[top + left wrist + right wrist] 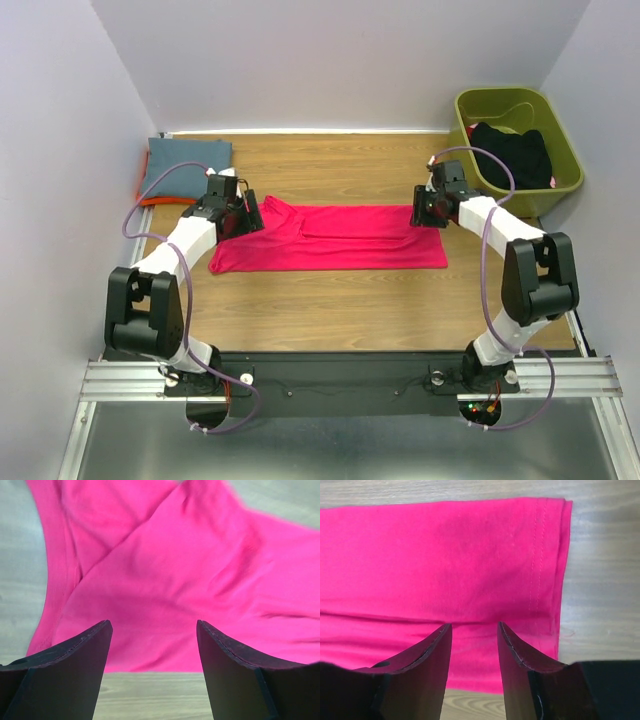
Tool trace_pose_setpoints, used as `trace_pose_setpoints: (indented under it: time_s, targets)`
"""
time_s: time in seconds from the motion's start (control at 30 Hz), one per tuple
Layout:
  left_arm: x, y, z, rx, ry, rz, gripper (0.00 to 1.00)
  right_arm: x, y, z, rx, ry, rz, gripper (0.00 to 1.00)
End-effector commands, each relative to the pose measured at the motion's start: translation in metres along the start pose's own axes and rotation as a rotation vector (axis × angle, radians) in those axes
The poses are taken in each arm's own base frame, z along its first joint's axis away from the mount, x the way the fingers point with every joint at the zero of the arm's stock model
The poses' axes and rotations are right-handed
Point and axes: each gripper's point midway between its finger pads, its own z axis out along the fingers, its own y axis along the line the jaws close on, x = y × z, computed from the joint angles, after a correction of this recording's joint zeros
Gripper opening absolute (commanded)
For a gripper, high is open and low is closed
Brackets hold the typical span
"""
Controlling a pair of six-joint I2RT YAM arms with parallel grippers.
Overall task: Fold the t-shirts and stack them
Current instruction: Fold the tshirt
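A magenta-pink t-shirt (335, 240) lies flat across the middle of the table, folded into a long band. My left gripper (247, 215) hovers over its left end, jaws open and empty; the cloth (165, 575) fills that wrist view. My right gripper (420, 210) is over the shirt's right hem (470, 565), jaws open and empty. A folded slate blue-grey shirt (187, 168) lies at the back left on an orange one, of which only an edge (150, 199) shows. A black garment (515, 155) lies in the bin.
An olive-green plastic bin (480, 105) stands at the back right corner. White walls close in the table at the back and both sides. Bare wood (330, 310) runs between the pink shirt and the arm bases.
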Motion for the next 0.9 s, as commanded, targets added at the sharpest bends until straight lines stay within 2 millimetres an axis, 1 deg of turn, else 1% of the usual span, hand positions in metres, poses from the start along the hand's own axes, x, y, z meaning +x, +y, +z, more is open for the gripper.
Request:
trace_pose_setpoints:
  time_s: [0.0, 0.13, 0.17, 0.27, 0.33, 0.37, 0.47, 0.5, 0.6, 0.7, 0.87]
  targets:
    - [0.014, 0.015, 0.005, -0.059, 0.021, 0.026, 0.80, -0.016, 0.016, 0.003, -0.009, -0.028, -0.065, 0.47]
    - [0.019, 0.020, 0.010, -0.077, 0.028, 0.032, 0.80, -0.005, 0.013, 0.009, 0.023, 0.003, -0.098, 0.48]
    - [0.020, 0.021, 0.011, -0.077, 0.028, 0.033, 0.80, -0.005, 0.008, 0.010, 0.065, -0.001, -0.126, 0.48]
    - [0.023, 0.022, 0.013, -0.079, 0.036, 0.038, 0.80, -0.006, 0.003, 0.009, 0.122, -0.009, -0.161, 0.48]
    - [0.025, 0.023, 0.016, -0.085, 0.041, 0.039, 0.80, -0.010, -0.010, 0.007, 0.209, -0.030, -0.149, 0.48]
    - [0.025, 0.023, 0.016, -0.087, 0.039, 0.039, 0.80, -0.012, -0.021, 0.004, 0.281, -0.047, -0.122, 0.48]
    - [0.025, 0.026, 0.017, -0.098, 0.033, 0.042, 0.80, -0.017, -0.034, -0.001, 0.367, -0.077, -0.063, 0.49]
    - [0.024, 0.027, 0.017, -0.102, 0.029, 0.042, 0.80, -0.018, -0.042, -0.003, 0.415, -0.089, -0.051, 0.50]
    - [0.027, 0.030, 0.019, -0.113, 0.032, 0.051, 0.80, -0.016, -0.050, -0.002, 0.475, -0.081, -0.018, 0.51]
    - [0.032, 0.033, 0.022, -0.120, 0.041, 0.053, 0.80, -0.010, -0.052, 0.002, 0.488, -0.056, 0.002, 0.51]
    - [0.033, 0.035, 0.023, -0.128, 0.040, 0.055, 0.79, -0.006, -0.052, 0.013, 0.498, -0.031, 0.025, 0.51]
